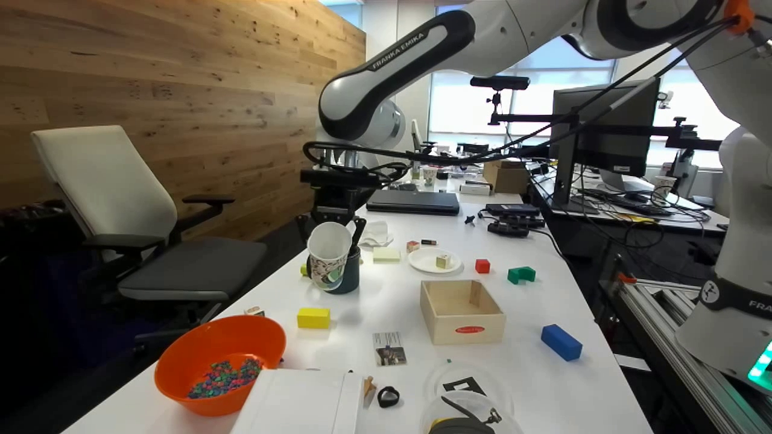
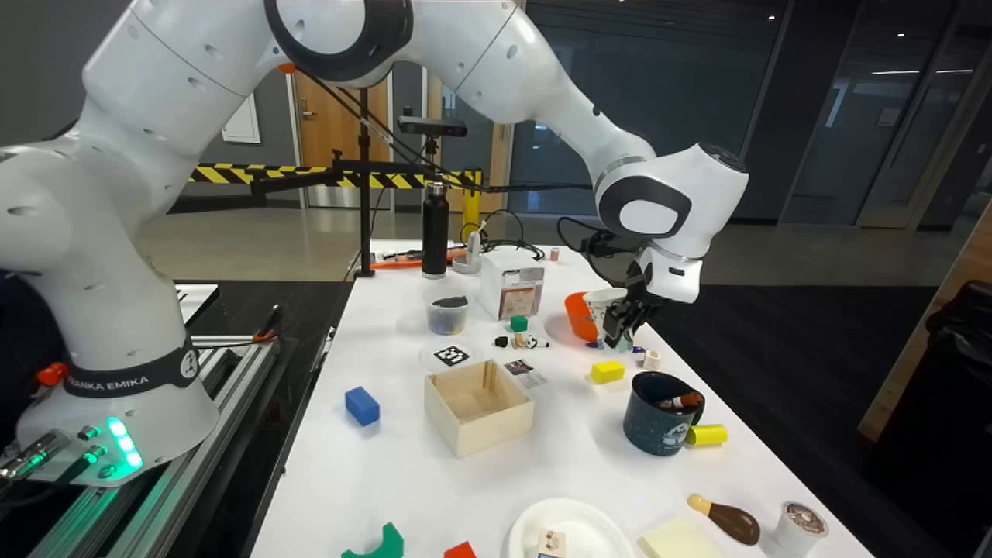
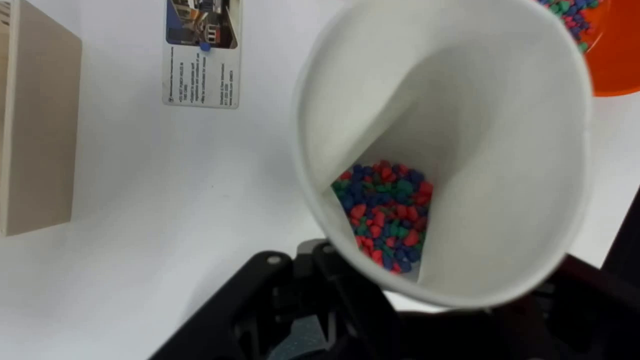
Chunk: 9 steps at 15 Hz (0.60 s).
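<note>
Gripping the tapered white paper cup (image 3: 442, 150): black two-fingered claw (image 1: 330, 256) clamped narrow on its side wall, which buckles inward; a side hold presumably suited to leaving the mouth unobstructed.
Cup location: raised above the white worktop (image 1: 525, 313), judging by both exterior views.
Cup direction: mouth upward, base down; long axis steep but not plumb, the rim judged tipped towards the end of the worktop carrying the round orange bowl (image 1: 241, 334).
Cup contents: small red, blue and green pebble-like bits (image 3: 387, 217) lying at the bottom; the steep attitude probably prevents spilling.
Yellow block: plain yellow rectangular block (image 1: 313, 317) on the worktop, lower than the cup and apart from it.
Mug: speckled dark-teal mug (image 2: 659, 418), upright nearby, a brownish item (image 2: 682, 401) inside.
Bowl: upright, similar bits (image 1: 226, 380) within; its raised wall likely serves to contain them.
Card: printed rectangular card (image 1: 389, 348), lying flat, picture and text uppermost.
Box: pale wooden rectangular box (image 2: 496, 430) beyond the card, mouth up, well apart from the claw.
Plate: round white plate (image 1: 424, 259), farthest item listed, bearing a small printed cube (image 1: 442, 261).
</note>
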Motion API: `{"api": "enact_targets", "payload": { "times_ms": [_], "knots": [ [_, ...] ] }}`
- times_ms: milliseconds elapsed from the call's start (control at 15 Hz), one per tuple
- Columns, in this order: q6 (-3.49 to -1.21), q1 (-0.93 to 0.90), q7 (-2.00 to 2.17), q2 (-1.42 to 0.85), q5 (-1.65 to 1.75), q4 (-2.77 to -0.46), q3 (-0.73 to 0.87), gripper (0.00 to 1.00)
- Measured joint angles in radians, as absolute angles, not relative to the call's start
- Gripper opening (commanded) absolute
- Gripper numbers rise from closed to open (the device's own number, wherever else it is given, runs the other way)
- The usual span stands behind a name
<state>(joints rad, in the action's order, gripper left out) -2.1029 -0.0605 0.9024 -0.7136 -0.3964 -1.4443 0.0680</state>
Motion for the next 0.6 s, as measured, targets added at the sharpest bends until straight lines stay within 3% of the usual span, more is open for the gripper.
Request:
{"api": "enact_targets", "payload": {
  "times_ms": [600],
  "knots": [
    [-1.978, -0.071, 0.903, -0.869, -0.35, -1.145, 0.037, 0.2]
  ]
}}
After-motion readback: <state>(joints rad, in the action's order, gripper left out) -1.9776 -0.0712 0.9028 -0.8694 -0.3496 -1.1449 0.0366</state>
